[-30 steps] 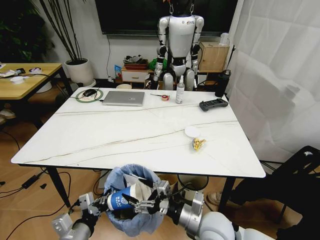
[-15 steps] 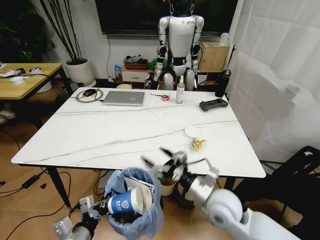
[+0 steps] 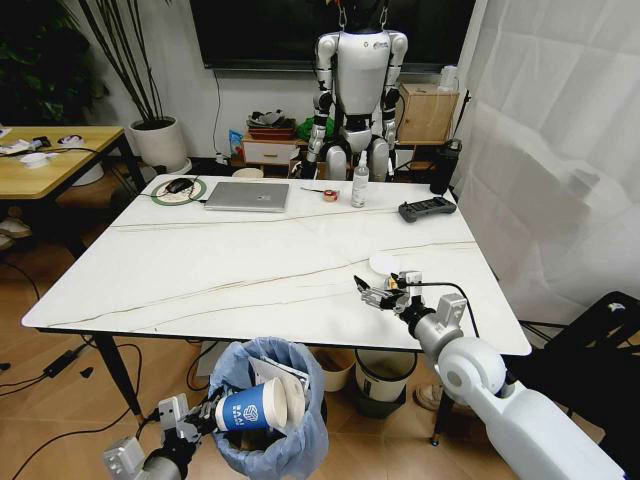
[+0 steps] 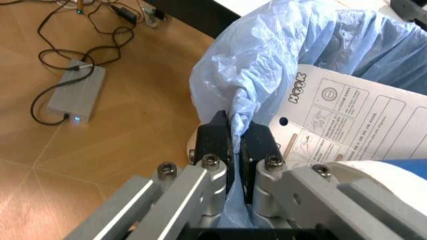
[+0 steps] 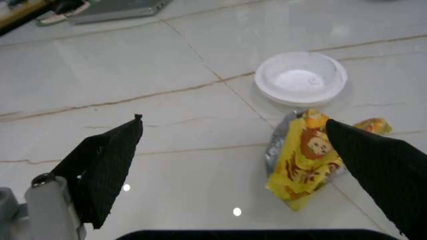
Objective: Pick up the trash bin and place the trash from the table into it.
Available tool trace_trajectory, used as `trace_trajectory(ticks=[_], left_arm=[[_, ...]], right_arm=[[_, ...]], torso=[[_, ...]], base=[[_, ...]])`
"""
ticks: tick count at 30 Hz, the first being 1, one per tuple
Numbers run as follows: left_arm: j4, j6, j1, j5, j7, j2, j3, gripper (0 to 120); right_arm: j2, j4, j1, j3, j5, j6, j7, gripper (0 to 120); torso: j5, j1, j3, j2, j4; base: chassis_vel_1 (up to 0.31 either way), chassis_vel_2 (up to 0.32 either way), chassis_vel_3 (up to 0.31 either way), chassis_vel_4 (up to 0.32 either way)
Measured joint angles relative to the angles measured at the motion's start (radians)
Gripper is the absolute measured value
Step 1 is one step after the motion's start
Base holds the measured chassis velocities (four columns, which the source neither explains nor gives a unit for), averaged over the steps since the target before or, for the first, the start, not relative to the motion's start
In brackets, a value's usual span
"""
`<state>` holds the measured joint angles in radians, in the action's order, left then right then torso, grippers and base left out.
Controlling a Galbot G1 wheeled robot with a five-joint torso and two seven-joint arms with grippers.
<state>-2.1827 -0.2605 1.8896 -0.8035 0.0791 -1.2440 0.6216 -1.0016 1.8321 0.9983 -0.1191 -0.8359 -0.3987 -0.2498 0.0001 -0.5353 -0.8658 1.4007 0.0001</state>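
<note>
Wooden floor (image 3: 40, 400) — white curtain (image 3: 560, 150)

Robotics lab dressed as an office: humanoid robot (image 3: 357, 85) hung at the back wall, laptop (image 3: 248, 196) and controller (image 3: 427, 209) on marble counter (image 3: 200, 270), wall screen (image 3: 300, 30), potted plant (image 3: 150, 100).

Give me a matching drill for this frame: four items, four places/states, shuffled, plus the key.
Items:
1. yellow wrapper
2. paper cup
3. left gripper
4. right gripper

Places/states:
A. shut on the blue bag at the trash bin rim
B. open, over the table by the wrapper
C. lying on the table beside a white lid
D. lying sideways in the trash bin

Pairs: 1-C, 2-D, 3-A, 4-B
</note>
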Motion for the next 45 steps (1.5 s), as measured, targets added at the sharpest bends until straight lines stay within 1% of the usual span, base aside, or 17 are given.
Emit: trace_trajectory(ticks=[9, 12, 18, 20, 22, 23, 25, 26, 28, 30, 31, 34, 35, 36, 37, 38, 45], left_arm=[[-0.005, 0.001, 0.005, 0.006, -0.003, -0.003, 0.002, 0], [-0.005, 0.002, 0.005, 0.007, -0.004, -0.002, 0.002, 0], [-0.005, 0.002, 0.004, 0.007, -0.005, 0.001, 0.005, 0], [-0.005, 0.003, 0.002, 0.007, -0.005, 0.001, 0.005, 0], [-0.004, 0.003, 0.0, 0.007, -0.005, 0.001, 0.005, 0], [-0.004, 0.003, 0.0, 0.007, -0.005, 0.001, 0.005, 0], [-0.004, 0.003, -0.001, 0.006, -0.005, 0.002, 0.005, 0], [-0.004, 0.003, -0.002, 0.006, -0.006, 0.002, 0.005, 0], [-0.002, 0.003, -0.002, 0.006, -0.006, 0.003, 0.005, 0], [0.0, 0.003, -0.002, 0.006, -0.006, 0.003, 0.005, 0], [0.0, 0.003, -0.002, 0.006, -0.006, 0.003, 0.005, 0], [0.002, 0.003, -0.004, 0.005, -0.007, 0.004, 0.005, 0], [0.003, 0.004, -0.005, 0.005, -0.007, 0.004, 0.005, 0], [0.003, 0.004, -0.006, 0.005, -0.007, 0.005, 0.005, 0], [0.003, 0.004, -0.006, 0.005, -0.007, 0.005, 0.005, 0], [0.003, 0.004, -0.006, 0.005, -0.007, 0.005, 0.005, 0], [0.004, 0.004, -0.008, 0.003, -0.007, 0.005, 0.003, 0]], right_arm=[[-0.042, -0.106, -0.025, -0.01, 0.049, -0.031, -0.017, 100], [-0.058, -0.158, -0.035, -0.016, 0.074, -0.02, -0.012, 90], [-0.059, -0.17, -0.036, -0.03, 0.076, -0.013, -0.001, 74], [-0.057, -0.17, -0.036, -0.032, 0.076, -0.013, 0.002, 63], [-0.056, -0.168, -0.036, -0.032, 0.075, -0.012, 0.004, 55], [-0.056, -0.168, -0.036, -0.032, 0.075, -0.012, 0.004, 55], [-0.055, -0.167, -0.034, -0.032, 0.076, -0.01, 0.006, 46], [-0.055, -0.167, -0.034, -0.032, 0.076, -0.01, 0.007, 43], [-0.054, -0.167, -0.034, -0.032, 0.077, -0.008, 0.01, 32], [-0.054, -0.167, -0.034, -0.032, 0.077, -0.007, 0.012, 26], [-0.054, -0.167, -0.034, -0.032, 0.077, -0.007, 0.012, 26], [-0.051, -0.167, -0.034, -0.034, 0.077, -0.004, 0.019, 15], [-0.047, -0.165, -0.031, -0.036, 0.078, 0.0, 0.026, 8], [-0.044, -0.16, -0.029, -0.038, 0.078, 0.003, 0.032, 4], [-0.044, -0.16, -0.029, -0.038, 0.078, 0.003, 0.032, 4], [-0.036, -0.147, -0.023, -0.042, 0.078, 0.012, 0.045, 0], [0.016, -0.025, 0.007, -0.051, 0.015, 0.077, 0.12, 0]], torso=[[0.0, 0.0, 0.0, 0.0, -0.0001], [0.0, 0.0, 0.0, 0.0, 0.0], [-0.0001, 0.0, 0.0, 0.0, -0.0001], [-0.0001, 0.0, 0.0, 0.0, -0.0001], [-0.0002, 0.0, 0.0, 0.0, -0.0001], [-0.0002, 0.0, 0.0, 0.0, -0.0001], [-0.0002, 0.0, 0.0, 0.0, -0.0001], [-0.0001, 0.0, 0.0, 0.0, -0.0001], [-0.0002, 0.0, 0.0, 0.0, -0.0001], [-0.0001, 0.0, 0.0, 0.0, -0.0001], [-0.0001, 0.0, 0.0, 0.0, -0.0001], [-0.0001, 0.0, 0.0, 0.0, 0.0], [-0.0001, 0.0, 0.0, 0.0, -0.0001], [-0.0001, 0.0, 0.0, 0.0, -0.0001], [-0.0001, 0.0, 0.0, 0.0, -0.0001], [0.0, 0.0, 0.0, 0.0, -0.0001], [-0.0002, 0.0, 0.0, 0.0, -0.0002]], base=[[0.0, 0.0, 0.0, 0.0], [0.0, 0.0, 0.0, 0.0], [0.0, 0.0, 0.0, 0.0], [0.0, 0.0, 0.0, 0.0], [0.0, 0.0, 0.0, 0.0], [0.0, 0.0, 0.0, 0.0], [0.0, 0.0, 0.0, 0.0], [0.0, 0.0, 0.0, 0.0], [0.0, 0.0, 0.0, 0.0], [0.0, 0.0, 0.0, 0.0], [0.0, 0.0, 0.0, 0.0], [0.0, 0.0, 0.0, 0.0], [0.0, 0.0, 0.0, 0.0], [0.0, 0.0, 0.0, 0.0], [0.0, 0.0, 0.0, 0.0], [0.0, 0.0, 0.0, 0.0], [0.0, 0.0, 0.0, 0.0]])
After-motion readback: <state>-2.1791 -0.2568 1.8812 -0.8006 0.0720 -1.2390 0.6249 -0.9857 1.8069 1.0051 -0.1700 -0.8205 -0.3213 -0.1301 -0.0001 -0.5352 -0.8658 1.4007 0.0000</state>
